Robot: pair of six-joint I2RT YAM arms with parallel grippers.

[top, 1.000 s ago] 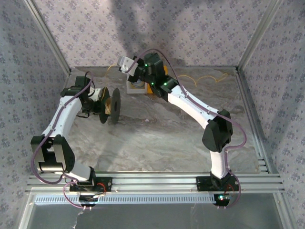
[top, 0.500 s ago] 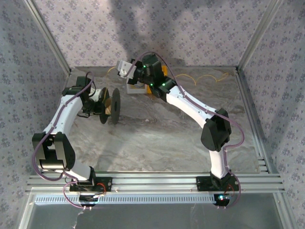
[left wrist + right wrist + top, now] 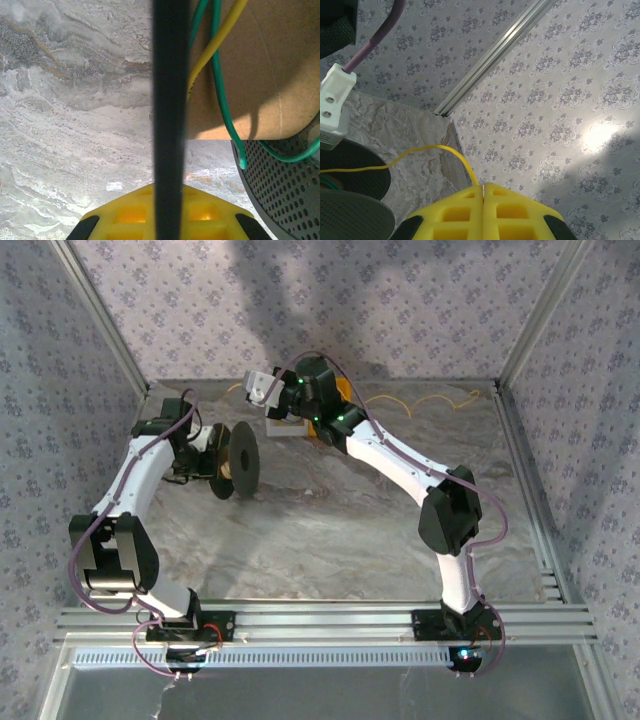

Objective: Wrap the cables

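Note:
The black spool [image 3: 243, 457] is held on edge at the left by my left gripper [image 3: 218, 462], which is shut on one flange. That flange's rim [image 3: 170, 100] runs as a dark bar between the yellow fingers [image 3: 125, 215]. Beside it are the cardboard core [image 3: 260, 65], a turn of the yellow cable [image 3: 216, 42] and a green wire [image 3: 226, 105]. My right gripper [image 3: 262, 390] hovers just behind the spool, shut on the thin yellow cable [image 3: 445, 148], which arcs left from the fingertips [image 3: 470, 200]. More of the cable [image 3: 440, 399] lies wavy along the back right.
A yellow bin and a white bin sit under the right arm's wrist. Patterned walls and metal frame posts [image 3: 100, 315] close in the table [image 3: 330, 530]. The left arm's white connector [image 3: 334, 102] and the spool's flange [image 3: 350, 167] lie close to my right gripper.
My right gripper has dropped slightly toward the spool with the cable in it, and its elbow has shifted left. The spool has turned a little in the left gripper.

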